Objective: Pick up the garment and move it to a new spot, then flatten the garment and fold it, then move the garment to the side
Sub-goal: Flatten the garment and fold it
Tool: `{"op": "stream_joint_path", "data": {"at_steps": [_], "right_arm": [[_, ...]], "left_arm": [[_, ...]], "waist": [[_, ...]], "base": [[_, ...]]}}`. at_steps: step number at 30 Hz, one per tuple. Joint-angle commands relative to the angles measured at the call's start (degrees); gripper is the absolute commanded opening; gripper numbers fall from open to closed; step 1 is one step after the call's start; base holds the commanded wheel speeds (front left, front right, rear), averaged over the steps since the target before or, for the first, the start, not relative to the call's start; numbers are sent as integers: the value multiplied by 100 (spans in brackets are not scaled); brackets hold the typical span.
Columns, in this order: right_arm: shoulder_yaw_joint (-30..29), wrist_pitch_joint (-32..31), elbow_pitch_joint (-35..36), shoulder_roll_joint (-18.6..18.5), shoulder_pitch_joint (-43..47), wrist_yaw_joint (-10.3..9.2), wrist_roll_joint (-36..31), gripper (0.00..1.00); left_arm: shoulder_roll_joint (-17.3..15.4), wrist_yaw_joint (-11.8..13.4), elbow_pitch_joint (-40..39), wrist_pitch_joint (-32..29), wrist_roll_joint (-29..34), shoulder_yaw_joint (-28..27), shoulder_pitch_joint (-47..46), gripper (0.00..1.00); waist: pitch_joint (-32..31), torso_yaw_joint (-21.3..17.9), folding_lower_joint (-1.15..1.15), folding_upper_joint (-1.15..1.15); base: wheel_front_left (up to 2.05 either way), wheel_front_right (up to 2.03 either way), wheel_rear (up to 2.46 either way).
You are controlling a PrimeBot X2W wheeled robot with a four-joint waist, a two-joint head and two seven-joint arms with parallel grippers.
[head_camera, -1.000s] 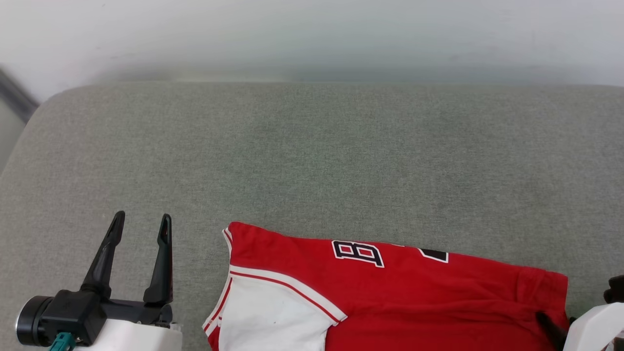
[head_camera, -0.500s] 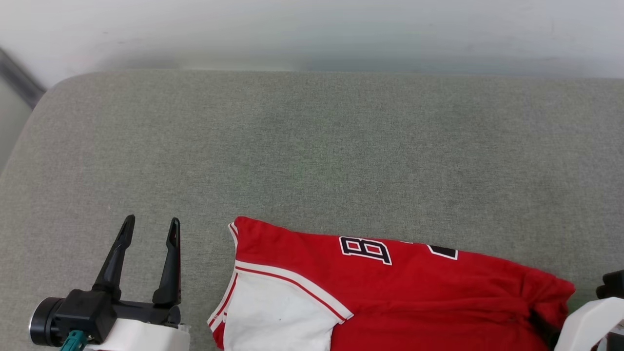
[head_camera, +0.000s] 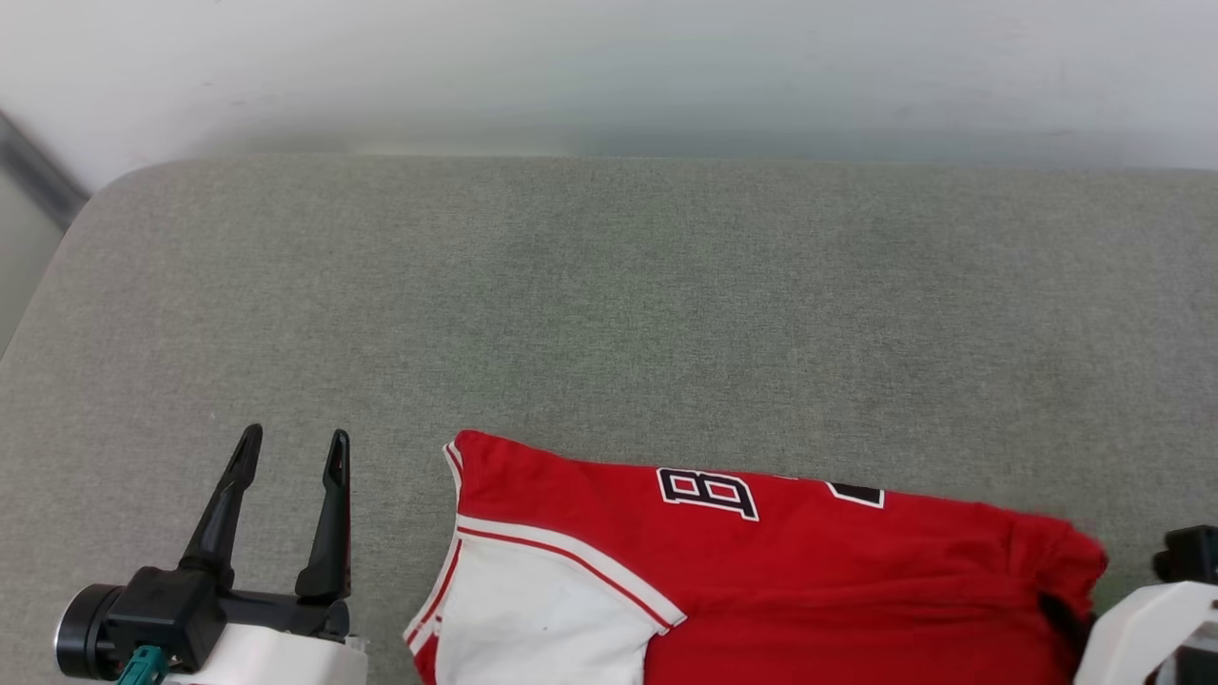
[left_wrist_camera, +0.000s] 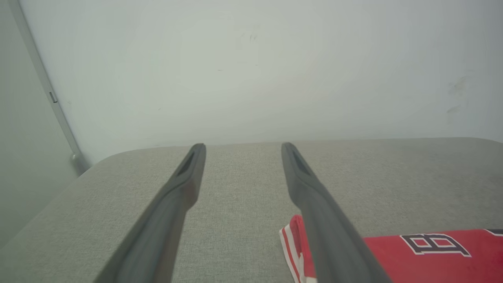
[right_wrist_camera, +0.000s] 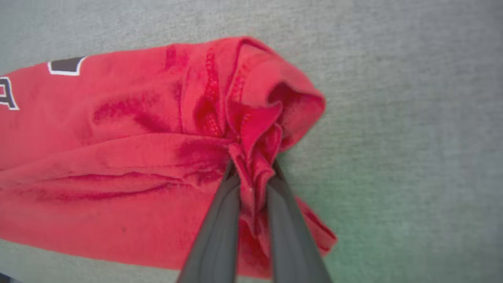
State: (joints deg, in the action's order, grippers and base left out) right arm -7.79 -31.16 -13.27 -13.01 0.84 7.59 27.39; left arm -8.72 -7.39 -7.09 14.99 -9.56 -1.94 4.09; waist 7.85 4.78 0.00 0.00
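Note:
The garment (head_camera: 809, 571), a red T-shirt with a white sleeve and black-white lettering, lies along the near edge of the grey cushion (head_camera: 609, 304). In the right wrist view my right gripper (right_wrist_camera: 253, 167) is shut on a bunched fold of the garment (right_wrist_camera: 118, 157) at its right end, red cloth pinched between the two dark fingers. In the head view a dark finger of that gripper (head_camera: 1064, 611) shows at the shirt's right end beside its pale forearm. My left gripper (head_camera: 290, 447) stands open left of the shirt, holding nothing; it (left_wrist_camera: 239, 151) points at the wall, the garment (left_wrist_camera: 412, 255) at its right.
A pale wall (head_camera: 609, 67) rises right behind the cushion's far edge. The cushion's left corner is rounded, with a grey strip (head_camera: 38, 176) on the wall beyond it. Bare cushion spreads beyond and left of the shirt.
My right gripper has shut on the shirt's right end, and the cloth there has bunched up. The head view shifted slightly. The left gripper keeps its place.

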Motion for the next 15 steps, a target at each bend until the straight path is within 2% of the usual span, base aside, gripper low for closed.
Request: {"op": "stream_joint_path", "data": {"at_steps": [1,10,15], "right_arm": [[-145,43,-92,-130,-62,-18,-108,0],[-1021,257,-250,-392,-374,-14,-734,0],[-1101,276,-250,-389,-457,-13,-873,0]], "left_arm": [[8,-2,2,25,24,-5,6,100],[-44,-8,22,26,4,73,-17,100],[-61,-8,68,26,-17,110,2,100]], "waist": [[-5,-24,0,0],[-21,-156,0,0],[-104,-198,0,0]], "base": [[0,0,0],[0,0,0],[0,0,0]]}}
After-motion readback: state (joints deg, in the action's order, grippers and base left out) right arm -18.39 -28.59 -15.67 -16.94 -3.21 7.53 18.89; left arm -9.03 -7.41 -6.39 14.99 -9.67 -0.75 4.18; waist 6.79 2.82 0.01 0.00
